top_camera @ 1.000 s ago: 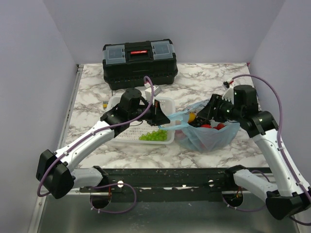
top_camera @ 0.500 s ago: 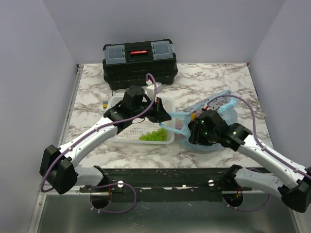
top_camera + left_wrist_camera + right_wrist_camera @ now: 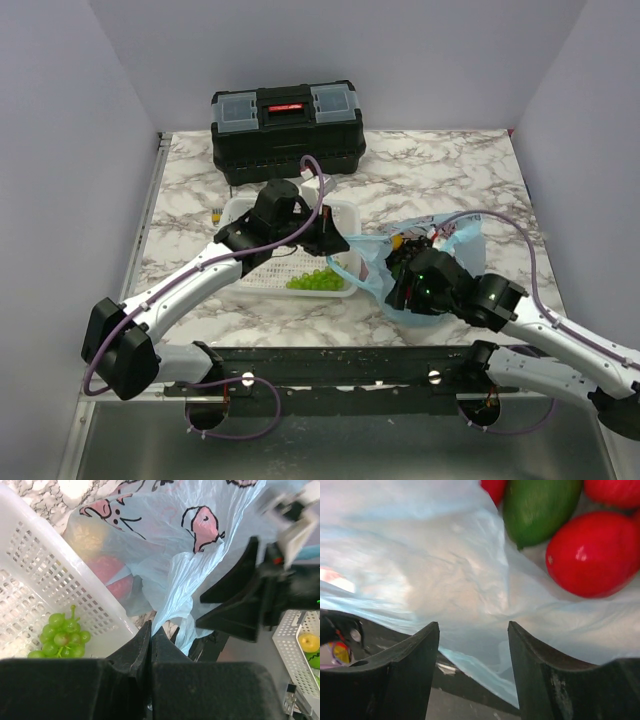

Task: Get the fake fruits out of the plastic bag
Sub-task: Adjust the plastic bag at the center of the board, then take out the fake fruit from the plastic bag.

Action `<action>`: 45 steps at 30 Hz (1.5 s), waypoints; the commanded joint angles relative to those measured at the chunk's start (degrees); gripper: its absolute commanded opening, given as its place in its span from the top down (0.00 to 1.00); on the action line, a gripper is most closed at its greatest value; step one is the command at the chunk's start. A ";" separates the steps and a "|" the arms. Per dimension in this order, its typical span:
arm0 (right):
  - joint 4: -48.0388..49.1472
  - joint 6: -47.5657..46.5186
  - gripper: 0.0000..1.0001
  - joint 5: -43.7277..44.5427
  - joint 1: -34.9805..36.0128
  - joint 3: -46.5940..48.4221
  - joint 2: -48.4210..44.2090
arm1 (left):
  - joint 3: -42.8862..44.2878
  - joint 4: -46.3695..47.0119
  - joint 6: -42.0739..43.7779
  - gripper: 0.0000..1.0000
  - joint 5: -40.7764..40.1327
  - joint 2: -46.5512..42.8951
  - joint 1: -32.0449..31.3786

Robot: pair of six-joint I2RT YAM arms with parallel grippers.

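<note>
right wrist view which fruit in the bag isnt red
The green fruit at the top middle. The large round fruit below right, the corner piece and the sliver on its left are all red.

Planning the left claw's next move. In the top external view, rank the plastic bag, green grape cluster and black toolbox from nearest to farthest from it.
1. plastic bag: pinched in the left claw, spreading to its right.
2. green grape cluster: in the white basket, toward the near edge.
3. black toolbox: at the far edge of the table.
</note>
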 commanded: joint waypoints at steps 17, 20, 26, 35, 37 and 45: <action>-4.13 4.93 0.44 34.91 -3.50 9.36 13.72 | -3.98 0.93 -0.74 1.00 0.29 -2.17 -1.03; 0.46 2.16 0.44 30.99 -5.23 7.97 16.71 | -4.42 1.28 -0.87 1.00 0.28 -1.93 -1.16; 14.70 -2.82 0.44 19.40 -8.79 3.52 20.10 | -4.13 1.88 -1.27 1.00 0.69 -1.84 -1.57; 19.14 -2.26 0.38 13.95 -9.12 0.46 26.29 | -4.16 2.61 -1.88 1.00 0.95 -1.71 -2.82; 20.38 -1.78 0.36 12.58 -9.15 -1.17 26.61 | -3.95 2.67 -1.88 1.00 0.97 -1.42 -3.09; 23.91 -2.21 0.36 12.82 -11.36 -3.19 31.40 | -3.59 2.58 -1.63 1.00 0.57 -0.53 -3.36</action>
